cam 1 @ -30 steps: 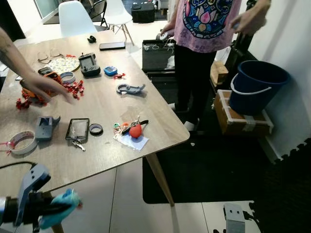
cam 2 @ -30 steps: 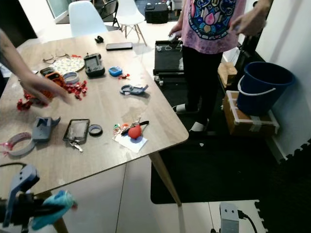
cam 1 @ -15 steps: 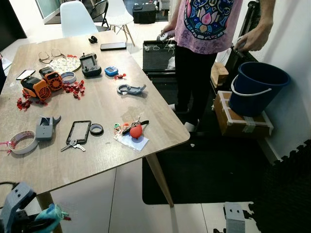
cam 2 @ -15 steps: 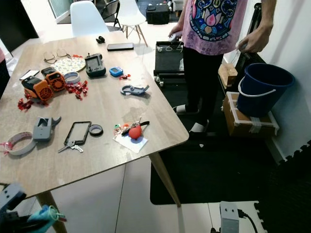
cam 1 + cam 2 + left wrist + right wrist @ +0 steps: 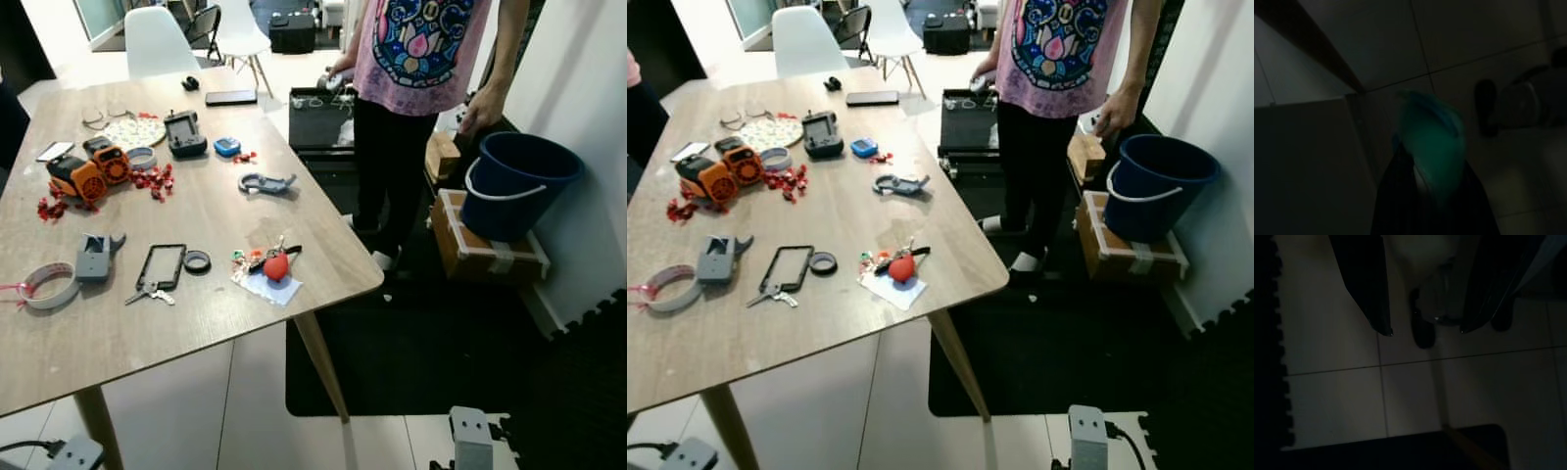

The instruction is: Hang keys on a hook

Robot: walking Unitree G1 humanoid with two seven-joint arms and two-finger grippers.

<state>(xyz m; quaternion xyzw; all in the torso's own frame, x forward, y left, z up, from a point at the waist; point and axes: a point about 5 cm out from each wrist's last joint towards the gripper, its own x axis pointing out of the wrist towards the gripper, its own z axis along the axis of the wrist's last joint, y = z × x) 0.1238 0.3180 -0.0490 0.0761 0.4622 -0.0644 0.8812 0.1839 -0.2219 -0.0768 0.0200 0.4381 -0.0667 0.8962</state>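
— Where are the keys [image 5: 149, 293]?
— On the surface [image 5: 216, 211], silver, touching a black frame's [image 5: 162, 265] near end.
— And the claws?
— Left claw [image 5: 1432, 161] hangs low, closed on something teal [image 5: 1431, 138]. Right claw [image 5: 1425, 330] hangs over floor tiles, fingers apart, empty.

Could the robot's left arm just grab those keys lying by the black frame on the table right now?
Probably not yet. The left gripper hangs low beside a table leg, already shut on a teal object, while the keys lie up on the table.
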